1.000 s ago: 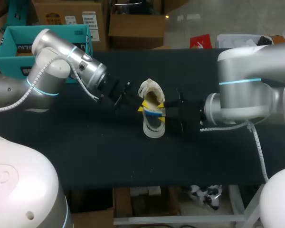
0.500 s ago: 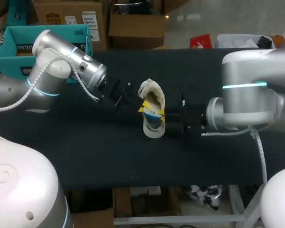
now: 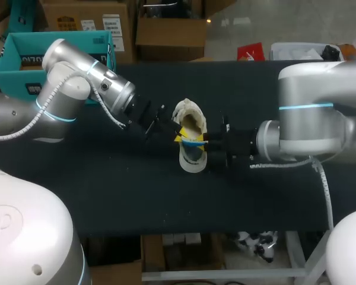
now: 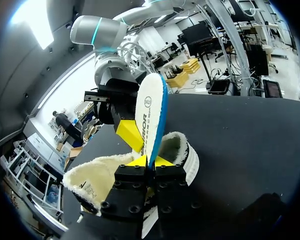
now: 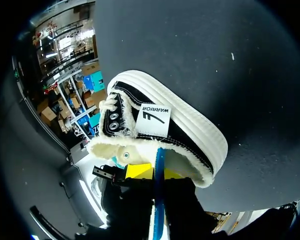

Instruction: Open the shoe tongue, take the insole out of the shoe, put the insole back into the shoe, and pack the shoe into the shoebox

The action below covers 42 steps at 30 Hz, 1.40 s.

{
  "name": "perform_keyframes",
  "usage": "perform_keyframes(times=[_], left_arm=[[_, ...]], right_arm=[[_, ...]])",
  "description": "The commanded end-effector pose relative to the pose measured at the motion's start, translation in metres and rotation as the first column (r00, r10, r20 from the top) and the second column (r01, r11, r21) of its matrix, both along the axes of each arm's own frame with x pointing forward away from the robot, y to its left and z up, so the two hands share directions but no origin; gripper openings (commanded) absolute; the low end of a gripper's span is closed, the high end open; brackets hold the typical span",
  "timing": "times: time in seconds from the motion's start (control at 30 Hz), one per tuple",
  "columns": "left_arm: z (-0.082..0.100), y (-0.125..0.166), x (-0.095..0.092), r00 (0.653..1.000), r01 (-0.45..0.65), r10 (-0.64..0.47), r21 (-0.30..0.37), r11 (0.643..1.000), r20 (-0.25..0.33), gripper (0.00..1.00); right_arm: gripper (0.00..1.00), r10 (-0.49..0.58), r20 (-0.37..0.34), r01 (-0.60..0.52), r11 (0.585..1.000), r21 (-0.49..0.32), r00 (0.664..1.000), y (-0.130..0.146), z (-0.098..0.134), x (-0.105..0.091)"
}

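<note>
Insole (image 4: 151,117) first: where does it sit?

It stands on edge, with its lower end down in the mouth of the fleece-lined sneaker (image 5: 165,127). The sneaker lies mid-table (image 3: 107,196), between the two arms. The left gripper (image 4: 147,161) is pinching the insole, yellow tips pressed to both faces. The right gripper (image 5: 157,172) comes in from the right, and its tips also look closed on the insole's blue edge.

So how should it be handled?

That makes two grips on one thin, bendy sheet. I'd let one arm lead and the other follow or let go, or the insole may buckle. Nothing pins the sneaker down, so I'd move the insole along the shoe's length, not sideways. Otherwise the fleece could drag the whole shoe along. I can't tell whether the insole is going in or coming out.
</note>
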State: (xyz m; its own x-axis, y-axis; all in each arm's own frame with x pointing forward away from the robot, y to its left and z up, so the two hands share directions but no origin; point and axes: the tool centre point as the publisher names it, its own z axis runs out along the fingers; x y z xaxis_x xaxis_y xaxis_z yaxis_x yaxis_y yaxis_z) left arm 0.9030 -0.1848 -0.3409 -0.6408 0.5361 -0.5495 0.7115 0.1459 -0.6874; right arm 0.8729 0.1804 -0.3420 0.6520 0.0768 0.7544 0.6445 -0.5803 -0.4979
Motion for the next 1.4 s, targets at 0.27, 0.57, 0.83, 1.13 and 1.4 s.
perform_keyframes(times=[0.27, 0.57, 0.83, 1.13, 1.4], left_arm=[[0.013, 0.000, -0.018, 0.999, 0.009, -0.009, -0.021, 1.000, 0.040, 0.30], [0.018, -0.007, -0.028, 0.997, 0.031, -0.030, -0.018, 0.999, 0.075, 0.00], [0.010, -0.004, -0.016, 0.998, 0.007, -0.007, 0.008, 1.000, 0.060, 0.00], [-0.002, 0.000, 0.004, 1.000, -0.020, 0.020, 0.013, 1.000, 0.010, 0.00], [-0.007, 0.003, 0.010, 1.000, -0.019, 0.019, 0.009, 1.000, -0.010, 0.00]], right_arm=[[0.00, -0.034, 0.012, 0.034, 0.999, -0.010, 0.999, -0.003, -0.002, -0.002], [0.00, -0.040, 0.014, 0.040, 0.999, -0.017, 0.999, 0.000, -0.006, 0.003], [0.00, -0.026, 0.013, 0.026, 0.999, -0.021, 1.000, 0.006, -0.012, 0.022], [0.00, -0.029, -0.005, 0.029, 0.999, -0.029, 1.000, 0.004, -0.015, 0.034], [0.02, -0.053, -0.014, 0.053, 0.998, -0.039, 0.998, 0.000, -0.014, 0.029]])
